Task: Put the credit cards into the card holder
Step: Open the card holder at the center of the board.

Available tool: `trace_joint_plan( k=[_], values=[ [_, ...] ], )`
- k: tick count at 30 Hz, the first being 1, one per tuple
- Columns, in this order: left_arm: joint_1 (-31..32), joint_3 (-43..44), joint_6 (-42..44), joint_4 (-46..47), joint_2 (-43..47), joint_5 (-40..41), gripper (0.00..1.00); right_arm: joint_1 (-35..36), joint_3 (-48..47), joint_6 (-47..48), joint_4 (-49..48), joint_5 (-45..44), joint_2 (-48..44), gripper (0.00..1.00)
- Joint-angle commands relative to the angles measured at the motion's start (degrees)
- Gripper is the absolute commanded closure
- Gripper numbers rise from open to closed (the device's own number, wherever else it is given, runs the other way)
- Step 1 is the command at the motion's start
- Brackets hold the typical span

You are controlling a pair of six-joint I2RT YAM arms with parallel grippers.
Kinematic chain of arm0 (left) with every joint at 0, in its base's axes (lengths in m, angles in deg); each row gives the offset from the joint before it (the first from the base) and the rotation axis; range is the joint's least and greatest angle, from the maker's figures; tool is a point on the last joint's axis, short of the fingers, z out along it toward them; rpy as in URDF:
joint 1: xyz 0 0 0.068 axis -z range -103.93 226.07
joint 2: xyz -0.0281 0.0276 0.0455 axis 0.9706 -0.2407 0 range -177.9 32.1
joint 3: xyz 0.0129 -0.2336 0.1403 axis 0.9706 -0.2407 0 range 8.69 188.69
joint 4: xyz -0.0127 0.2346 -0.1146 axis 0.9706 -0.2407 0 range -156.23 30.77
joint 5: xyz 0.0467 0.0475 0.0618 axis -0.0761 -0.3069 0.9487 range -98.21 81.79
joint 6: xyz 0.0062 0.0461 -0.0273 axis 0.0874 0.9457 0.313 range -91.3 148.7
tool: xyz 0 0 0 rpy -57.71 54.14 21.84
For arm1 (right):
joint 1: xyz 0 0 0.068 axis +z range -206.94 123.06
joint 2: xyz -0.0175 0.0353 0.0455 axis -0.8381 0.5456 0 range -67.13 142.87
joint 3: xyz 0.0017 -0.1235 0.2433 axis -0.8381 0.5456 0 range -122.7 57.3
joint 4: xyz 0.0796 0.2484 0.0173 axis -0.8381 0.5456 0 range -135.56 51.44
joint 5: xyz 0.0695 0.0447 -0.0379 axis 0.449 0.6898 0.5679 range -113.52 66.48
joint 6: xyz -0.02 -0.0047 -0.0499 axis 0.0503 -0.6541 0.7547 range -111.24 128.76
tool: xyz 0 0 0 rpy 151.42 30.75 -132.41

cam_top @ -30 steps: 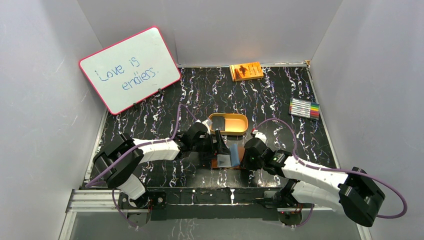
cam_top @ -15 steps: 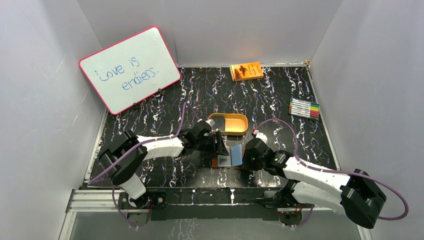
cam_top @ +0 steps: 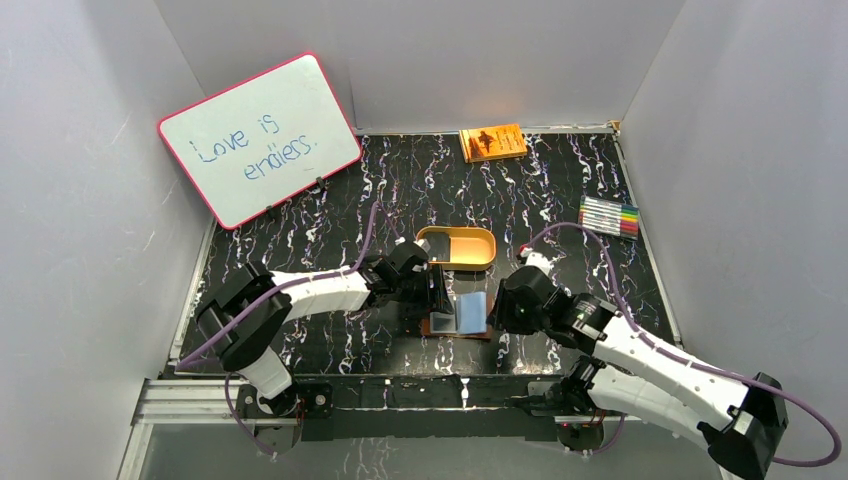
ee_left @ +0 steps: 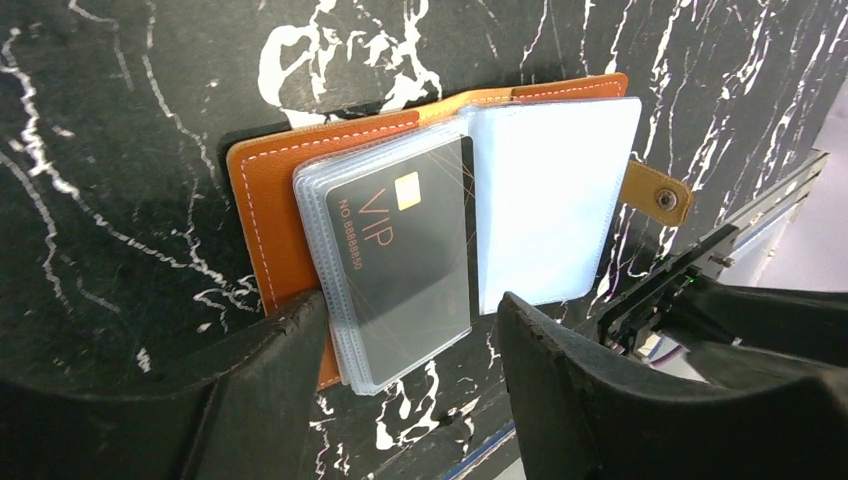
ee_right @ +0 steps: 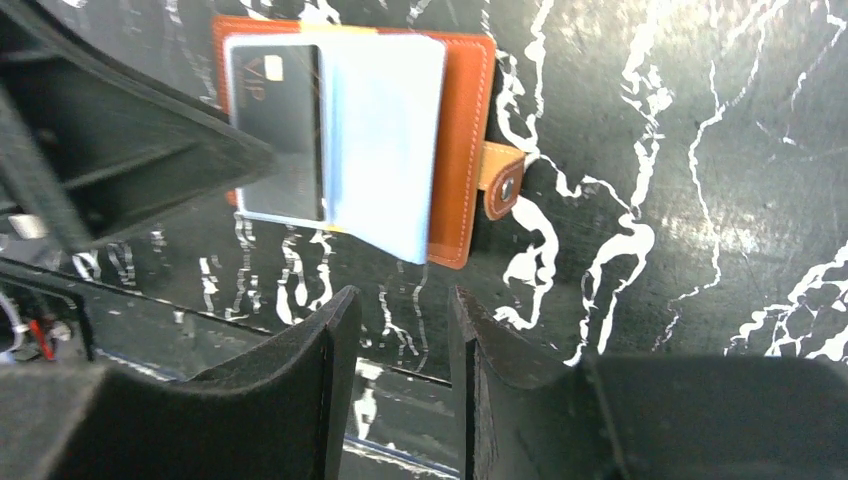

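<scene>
The card holder (ee_left: pixel 265 210) lies open on the black marble table, brown leather with clear sleeves and a snap strap (ee_left: pixel 657 196). A dark credit card (ee_left: pixel 400 250) marked VIP sits in the top left sleeve. Beside it lies a pale bluish-silver leaf (ee_left: pixel 555 210); I cannot tell whether it is a card or a bare sleeve. My left gripper (ee_left: pixel 410 340) is open and straddles the near end of the sleeve stack, its left finger (ee_left: pixel 270 360) against the leather. My right gripper (ee_right: pixel 400 340) is open and empty, just off the holder (ee_right: pixel 462 150) on the strap side.
A tan oval tray (cam_top: pixel 457 247) stands just behind the holder (cam_top: pixel 460 322). An orange book (cam_top: pixel 492 142) lies at the back wall, a whiteboard (cam_top: pixel 258 138) leans at the back left, and a set of markers (cam_top: pixel 609 215) lies at the right. The table's front rail is close below the holder.
My right gripper has widened and risen, off the pale leaf. The left gripper's jaws narrowed a little, then held still over the sleeves.
</scene>
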Motion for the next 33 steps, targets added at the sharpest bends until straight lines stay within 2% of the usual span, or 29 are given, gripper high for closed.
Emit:
trace_joint_plan(
  k=[1, 11, 16, 20, 23, 26, 29, 33],
  values=[
    [0.20, 1.28, 2.13, -7.34, 4.02, 2.66, 0.37, -0.20, -6.61, 3.76, 0.39, 0.45, 0.08, 0.55],
    [0.24, 2.83, 3.36, -12.62, 11.30, 3.85, 0.27, -0.83, -7.89, 4.17, -15.27, 5.17, 10.98, 0.64],
    [0.25, 2.18, 3.16, -11.33, 14.64, 4.53, 0.26, -2.41, -6.55, 4.61, -17.97, 6.65, 17.28, 0.66],
    [0.20, 1.31, 3.00, -8.84, 16.48, 5.29, 0.26, -5.18, -5.93, 6.17, -19.37, 8.08, 15.71, 0.66],
    [0.08, -0.09, 2.96, -8.45, 19.56, 8.74, 0.26, -10.23, -9.45, 9.68, -20.59, 12.57, 15.47, 0.63],
    [0.03, -1.59, 3.22, -9.75, 23.37, 13.82, 0.26, -15.51, -15.04, 12.42, -21.03, 18.20, 19.30, 0.58],
    [0.05, -4.04, 2.78, -12.38, 28.43, 18.35, 0.26, -18.65, -19.55, 13.83, -22.92, 21.18, 24.39, 0.38],
    [-0.13, -8.41, 1.45, -15.56, 36.51, 21.42, 0.26, -21.84, -24.62, 13.98, -25.85, 25.45, 33.80, 0.28]
  ],
)
